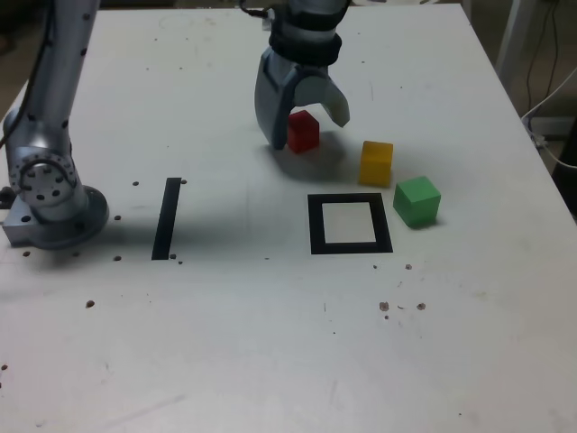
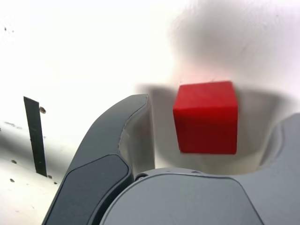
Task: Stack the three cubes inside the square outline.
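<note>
**Fingers spread around the red cube, nothing gripped**

In the exterior view the arm reaches down from the top centre of the frame, and its gripper (image 1: 306, 126) hangs low over the white table (image 1: 225, 343) with the fingers (image 1: 269, 104) spread wide. The red cube (image 1: 303, 132) sits on the table in the gap between them, in the upper middle of the frame. The wrist view shows the same cube (image 2: 206, 117) between the two fingers (image 2: 108, 154) with clear space on either side of it, so the fingers are not touching it and hold nothing.

The yellow cube (image 1: 376, 162) stands on the table to the exterior view's right of the red one and a little lower in the frame, apart from it. The green cube (image 1: 417, 200) lies just beyond the yellow one, further right and lower still, turned at a slight angle; the two are near each other but whether they touch at a corner cannot be told.

The square outline (image 1: 350, 224), a black frame with a white centre, lies flat just right of the frame's centre, below the red and yellow cubes and just beside the green one. Its centre is bare; all three cubes are outside it.

A straight black strip (image 1: 167, 218) lies on the left half of the table, also seen at the wrist view's edge (image 2: 35, 136). The arm's base (image 1: 50, 194) stands at the far left. Small dark specks dot the table.
</note>
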Robot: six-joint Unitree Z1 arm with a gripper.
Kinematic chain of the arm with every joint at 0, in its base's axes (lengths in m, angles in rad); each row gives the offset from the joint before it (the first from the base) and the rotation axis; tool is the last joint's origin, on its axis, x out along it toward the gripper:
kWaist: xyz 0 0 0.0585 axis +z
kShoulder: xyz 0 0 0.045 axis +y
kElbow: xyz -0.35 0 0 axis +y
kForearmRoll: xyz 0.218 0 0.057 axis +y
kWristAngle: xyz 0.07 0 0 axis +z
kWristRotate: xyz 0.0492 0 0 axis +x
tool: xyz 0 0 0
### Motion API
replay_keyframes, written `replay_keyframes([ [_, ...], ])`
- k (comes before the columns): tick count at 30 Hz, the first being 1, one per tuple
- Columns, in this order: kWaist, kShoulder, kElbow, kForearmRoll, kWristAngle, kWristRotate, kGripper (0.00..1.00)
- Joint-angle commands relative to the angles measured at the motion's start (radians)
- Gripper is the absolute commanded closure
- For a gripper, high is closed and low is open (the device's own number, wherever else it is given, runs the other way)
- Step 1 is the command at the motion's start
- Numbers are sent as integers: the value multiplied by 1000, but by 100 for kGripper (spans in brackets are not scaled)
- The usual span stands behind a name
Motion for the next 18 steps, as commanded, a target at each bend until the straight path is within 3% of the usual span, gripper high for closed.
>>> replay_keyframes([
  [1,5,8,-7,4,-1,3,41],
  [8,7,9,-4,6,0,6,68],
  [18,5,-2,2,17,-2,10,79],
])
